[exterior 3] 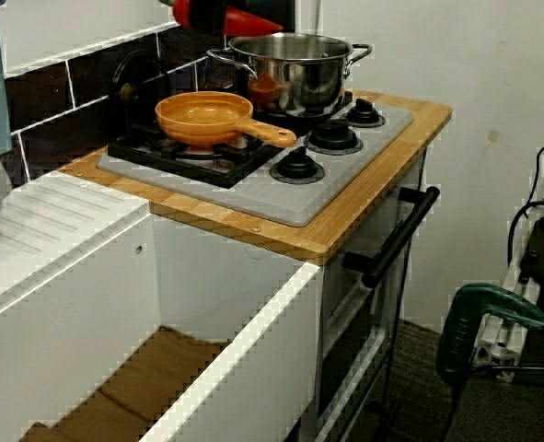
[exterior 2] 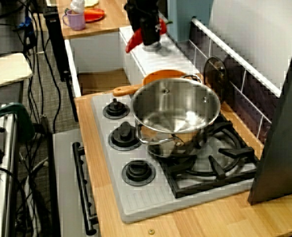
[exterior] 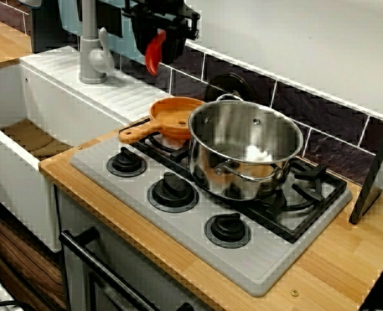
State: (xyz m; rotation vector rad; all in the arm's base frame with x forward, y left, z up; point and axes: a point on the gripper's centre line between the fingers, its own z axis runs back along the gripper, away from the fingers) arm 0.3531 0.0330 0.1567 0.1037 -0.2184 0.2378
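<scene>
There is one steel pot (exterior: 246, 152), one orange pan (exterior: 175, 116), one red piece (exterior: 154, 53), one black lid (exterior: 229, 87), one grey tap (exterior: 94, 55) and one purple mug (exterior 2: 75, 20). The one stove (exterior: 256, 265) has three black knobs (exterior: 173, 191).

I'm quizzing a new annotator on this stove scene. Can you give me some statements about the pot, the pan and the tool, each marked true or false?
1. The steel pot stands on the stove's grate. True.
2. The orange pan sits inside the pot. False: it rests beside the pot on the grate, on the sink side.
3. The tool holds a red pepper in the air. True.
4. The pot has its lid on. False: the pot is open, and a dark lid leans against the tiled wall behind it.
5. The stove has three knobs in a row. True.
</scene>
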